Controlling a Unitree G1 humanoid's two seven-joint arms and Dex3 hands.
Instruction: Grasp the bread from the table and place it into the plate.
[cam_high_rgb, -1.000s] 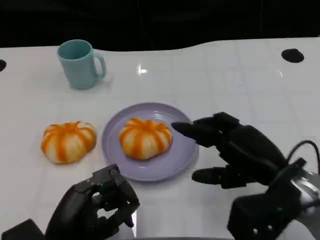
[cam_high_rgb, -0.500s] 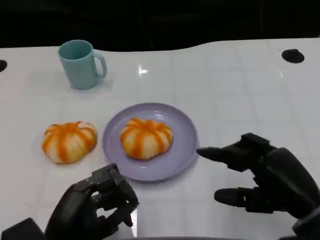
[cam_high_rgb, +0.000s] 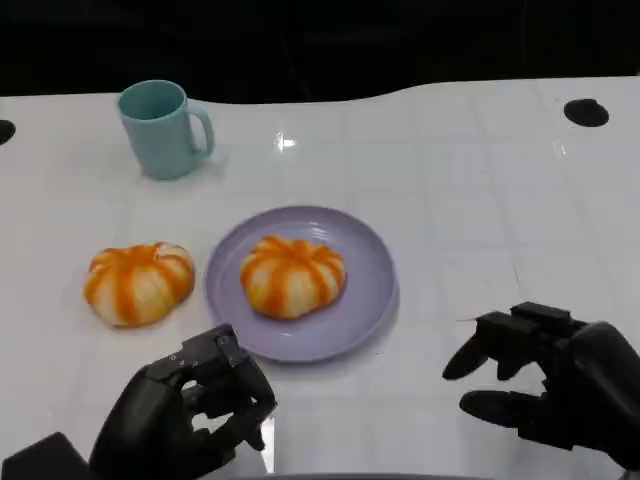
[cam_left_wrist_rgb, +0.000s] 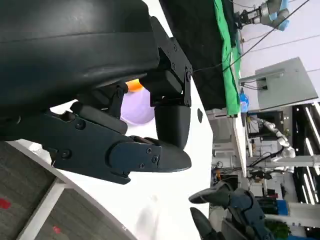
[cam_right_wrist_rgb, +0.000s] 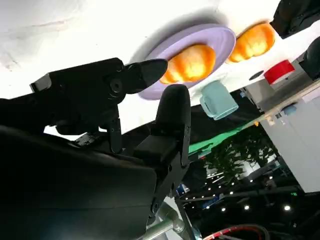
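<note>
Two round breads lie on the glossy white bench (cam_high_rgb: 450, 180), each domed, ribbed like a pumpkin and striped orange and cream. One bread (cam_high_rgb: 292, 276) sits in the plate (cam_high_rgb: 365, 300), a smooth lilac disc with a shallow raised rim, near the middle of the head view. The second bread (cam_high_rgb: 137, 283) rests on the bare bench at the plate's 9 o'clock, just beside the rim and apart from it. One teal mug (cam_high_rgb: 161, 128), matte and cylindrical with a loop handle, stands at the plate's 11 o'clock, well apart.

The left hand (cam_high_rgb: 190, 412), black and hard-shelled, sits at the plate's 7 o'clock with its fingers curled in on nothing; the lower edge of the head view cuts off its wrist. The right hand (cam_high_rgb: 545, 380) lies at the plate's 4 o'clock, clear of the rim, fingers apart and holding nothing, partly cut off by the picture's corner.

In the left wrist view the hand's own shell hides most of the plate; only a lilac patch and a sliver of orange show. The right wrist view shows both breads, the plate and the mug past the fingers (cam_right_wrist_rgb: 145, 70). A dark round spot (cam_high_rgb: 585, 111) at 2 o'clock may be a hole in the bench.
</note>
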